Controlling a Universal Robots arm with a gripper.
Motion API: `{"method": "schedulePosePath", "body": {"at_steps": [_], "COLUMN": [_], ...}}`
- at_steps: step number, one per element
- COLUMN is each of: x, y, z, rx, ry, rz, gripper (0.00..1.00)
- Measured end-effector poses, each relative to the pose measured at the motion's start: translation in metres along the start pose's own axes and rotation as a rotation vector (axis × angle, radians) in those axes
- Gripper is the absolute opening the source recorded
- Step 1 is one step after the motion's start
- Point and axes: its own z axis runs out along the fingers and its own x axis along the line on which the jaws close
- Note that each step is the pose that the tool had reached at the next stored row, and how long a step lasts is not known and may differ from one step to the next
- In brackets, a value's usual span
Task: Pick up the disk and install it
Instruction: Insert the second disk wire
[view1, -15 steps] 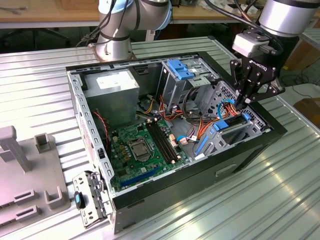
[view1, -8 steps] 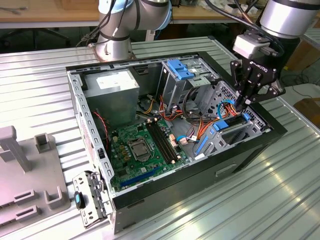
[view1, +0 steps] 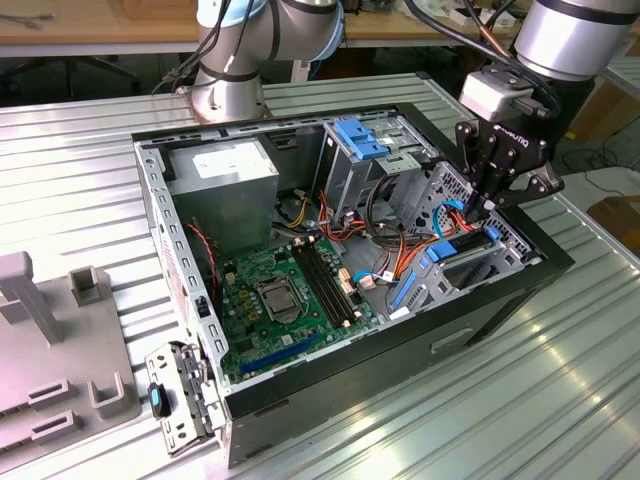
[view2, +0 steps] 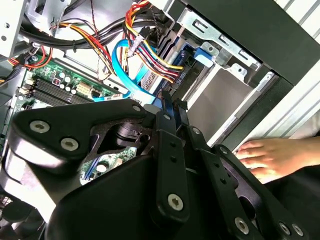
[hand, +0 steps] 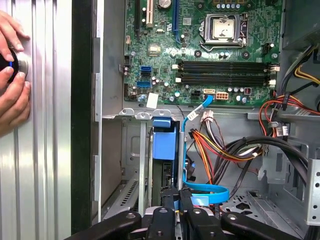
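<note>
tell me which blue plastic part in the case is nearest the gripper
The blue-framed disk right under the gripper; the blue bracket sits farther off, atop the other cage.

The end effector (view1: 482, 212) had its fingertips sunk behind the drive cage (view1: 470, 265) at the case's 3 o'clock side in the exterior view; the fingers were nearly closed. In the second wrist view its black linkages (view2: 165, 165) screened most of the motherboard (view2: 55, 87). A person's hand (view2: 272, 157) was cut off by the frame edge. The disk (hand: 163, 142) was mostly hidden within the cage.
</note>
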Motion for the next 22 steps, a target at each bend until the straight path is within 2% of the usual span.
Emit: {"method": "schedulePosePath", "body": {"at_steps": [6,11,16,19,21,22], "x": [-0.0001,-0.0001,-0.0002,0.0002,0.0019,0.0034], "y": [0.0,0.0,0.0,0.0001,0.0003,0.0004], "z": [0.0002,0.0001,0.0,0.0008,0.0023,0.0031], "rx": [0.0,-0.0003,-0.0005,0.0004,0.003,0.0048], "ry": [0.0009,0.0133,0.0224,0.021,0.0142,0.0049], "rz": [0.0,-0.001,-0.001,-0.001,0.0,0.0], "gripper": [0.16,0.16,0.16,0.16,0.16,0.16]}}
